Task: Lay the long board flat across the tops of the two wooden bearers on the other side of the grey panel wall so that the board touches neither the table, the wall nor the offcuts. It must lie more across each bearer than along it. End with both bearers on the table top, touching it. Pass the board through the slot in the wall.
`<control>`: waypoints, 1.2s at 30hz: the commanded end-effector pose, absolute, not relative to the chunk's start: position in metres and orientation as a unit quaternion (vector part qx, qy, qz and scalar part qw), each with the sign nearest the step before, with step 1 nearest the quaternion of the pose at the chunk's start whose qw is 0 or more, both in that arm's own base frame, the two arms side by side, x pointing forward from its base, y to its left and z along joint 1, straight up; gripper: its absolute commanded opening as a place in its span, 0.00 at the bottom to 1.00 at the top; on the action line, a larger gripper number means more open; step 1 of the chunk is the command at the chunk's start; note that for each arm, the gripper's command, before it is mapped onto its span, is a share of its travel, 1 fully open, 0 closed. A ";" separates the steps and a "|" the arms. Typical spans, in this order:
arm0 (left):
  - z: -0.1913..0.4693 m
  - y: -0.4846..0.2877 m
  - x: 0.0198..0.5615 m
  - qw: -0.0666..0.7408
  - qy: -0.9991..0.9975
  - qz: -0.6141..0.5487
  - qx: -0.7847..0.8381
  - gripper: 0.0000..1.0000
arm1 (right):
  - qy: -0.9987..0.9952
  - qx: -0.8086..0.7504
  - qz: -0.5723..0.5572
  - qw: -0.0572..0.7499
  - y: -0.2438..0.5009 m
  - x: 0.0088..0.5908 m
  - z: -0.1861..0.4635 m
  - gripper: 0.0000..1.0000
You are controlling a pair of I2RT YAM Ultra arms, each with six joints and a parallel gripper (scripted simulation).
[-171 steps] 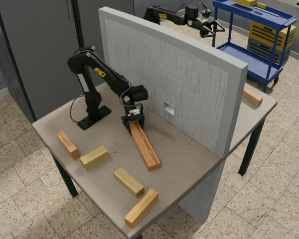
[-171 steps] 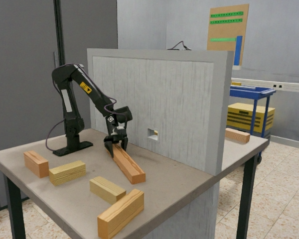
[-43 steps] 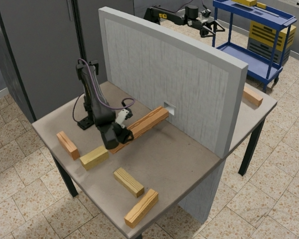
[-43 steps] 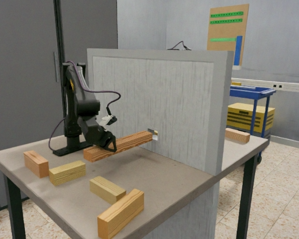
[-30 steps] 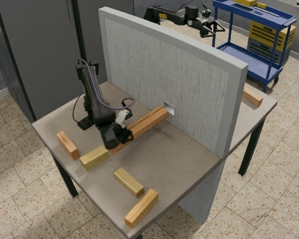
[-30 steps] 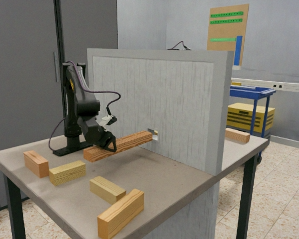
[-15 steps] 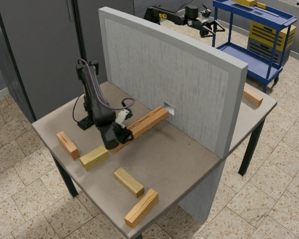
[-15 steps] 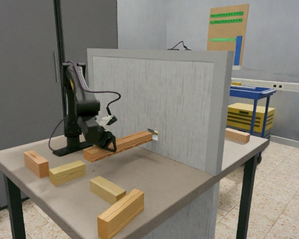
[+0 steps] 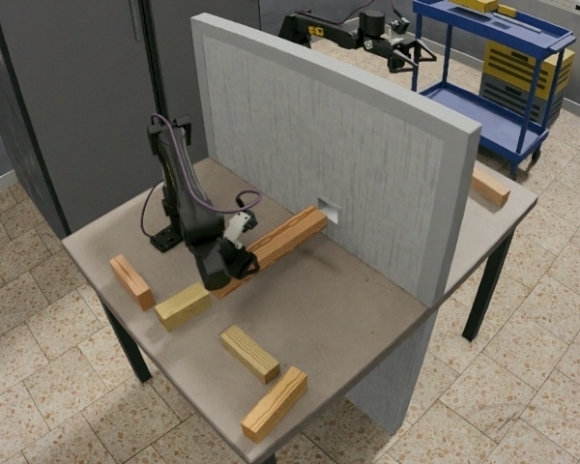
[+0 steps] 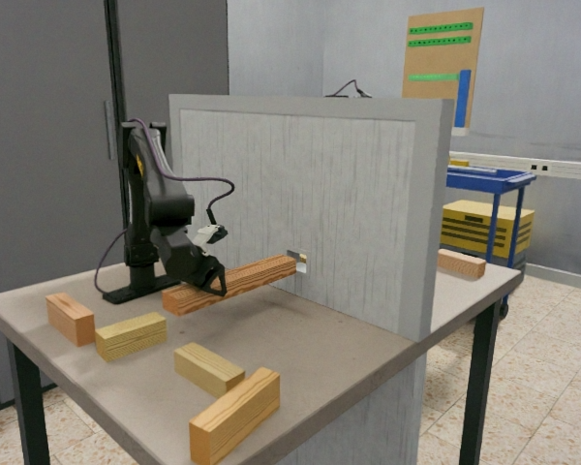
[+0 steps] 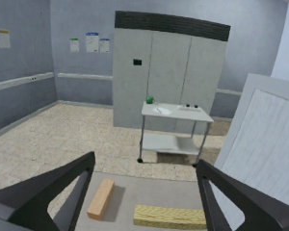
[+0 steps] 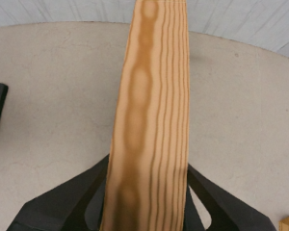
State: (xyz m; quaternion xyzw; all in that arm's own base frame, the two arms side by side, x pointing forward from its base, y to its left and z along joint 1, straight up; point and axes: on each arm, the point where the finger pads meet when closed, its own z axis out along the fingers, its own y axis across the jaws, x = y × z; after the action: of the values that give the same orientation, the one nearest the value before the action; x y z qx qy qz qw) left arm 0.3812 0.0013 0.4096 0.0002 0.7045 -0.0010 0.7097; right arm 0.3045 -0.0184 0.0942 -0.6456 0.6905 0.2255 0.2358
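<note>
The long board (image 9: 285, 237) (image 10: 251, 277) (image 12: 149, 115) hangs in one claw (image 9: 245, 264) (image 10: 220, 288) (image 12: 146, 192), above the table (image 9: 360, 294) (image 10: 330, 345) (image 12: 231, 106).
</note>
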 end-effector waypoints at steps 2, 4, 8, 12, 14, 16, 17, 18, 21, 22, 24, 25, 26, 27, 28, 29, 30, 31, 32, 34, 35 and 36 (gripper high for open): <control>0.426 0.001 0.374 0.728 0.686 -0.001 -0.002 1.00 | 0.681 -0.640 0.223 0.279 -0.004 0.314 0.128 0.00; 0.426 0.001 0.374 0.728 0.686 -0.001 -0.002 1.00 | 0.681 -0.639 0.222 0.279 -0.002 0.314 0.128 0.00; 0.426 0.001 0.374 0.728 0.686 -0.001 -0.002 1.00 | 0.680 -0.641 0.223 0.279 -0.001 0.313 0.128 0.00; 0.426 0.001 0.374 0.728 0.686 -0.001 -0.002 1.00 | 0.687 -0.631 0.241 0.270 0.006 0.305 0.117 0.00; 0.426 0.001 0.374 0.728 0.686 -0.001 -0.002 1.00 | 0.684 -0.635 0.229 0.276 0.005 0.310 0.122 0.00; 0.426 0.001 0.374 0.728 0.686 -0.001 -0.002 1.00 | 0.686 -0.632 0.236 0.272 0.008 0.307 0.115 0.00; 0.426 0.001 0.374 0.728 0.686 -0.001 -0.002 1.00 | 0.685 -0.634 0.231 0.275 0.007 0.310 0.118 0.00; 0.426 0.001 0.374 0.728 0.686 -0.001 -0.002 1.00 | 0.684 -0.635 0.231 0.275 0.008 0.310 0.119 0.00; 0.426 0.001 0.374 0.728 0.686 -0.001 -0.002 1.00 | 0.683 -0.636 0.226 0.277 0.009 0.312 0.121 0.00; 0.426 0.001 0.374 0.728 0.686 -0.001 -0.002 1.00 | 0.683 -0.637 0.222 0.279 0.010 0.313 0.121 0.00; 0.426 0.001 0.374 0.728 0.686 -0.001 -0.002 1.00 | 0.683 -0.637 0.229 0.276 0.011 0.311 0.121 0.00; 0.426 0.001 0.374 0.728 0.686 -0.001 -0.002 1.00 | 0.683 -0.637 0.229 0.276 0.011 0.311 0.121 0.00; 0.426 0.001 0.374 0.728 0.686 -0.001 -0.002 1.00 | 0.683 -0.637 0.229 0.276 0.011 0.311 0.121 0.00; 0.426 0.001 0.374 0.728 0.686 -0.001 -0.002 1.00 | 0.685 -0.634 0.232 0.274 0.013 0.309 0.119 0.00; 0.426 0.001 0.374 0.728 0.686 -0.001 -0.002 1.00 | 0.686 -0.632 0.238 0.271 0.016 0.303 0.116 0.00; 0.426 0.001 0.374 0.728 0.686 -0.001 -0.002 1.00 | 0.684 -0.635 0.228 0.276 0.014 0.311 0.119 0.00; 0.426 0.001 0.374 0.728 0.686 -0.001 -0.002 1.00 | 0.683 -0.637 0.226 0.278 0.014 0.312 0.122 0.00; 0.426 0.001 0.374 0.728 0.686 -0.001 -0.002 1.00 | 0.681 -0.640 0.217 0.282 0.014 0.315 0.124 0.00; 0.426 0.001 0.374 0.728 0.686 -0.001 -0.002 1.00 | 0.684 -0.635 0.230 0.276 0.017 0.309 0.117 0.00; 0.426 0.001 0.374 0.728 0.686 -0.001 -0.002 1.00 | 0.684 -0.635 0.230 0.276 0.018 0.310 0.119 0.00; 0.426 0.001 0.374 0.728 0.686 -0.001 -0.002 1.00 | 0.684 -0.634 0.232 0.275 0.019 0.308 0.119 0.00; 0.426 0.001 0.374 0.728 0.686 -0.001 -0.002 1.00 | 0.685 -0.634 0.233 0.274 0.020 0.307 0.119 0.00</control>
State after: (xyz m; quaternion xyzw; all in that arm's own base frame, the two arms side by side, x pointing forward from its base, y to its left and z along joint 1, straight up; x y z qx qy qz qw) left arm 0.3812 0.0013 0.4096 0.0002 0.7045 -0.0010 0.7097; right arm 0.3054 0.0027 0.0943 -0.6449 0.6914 0.2259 0.2348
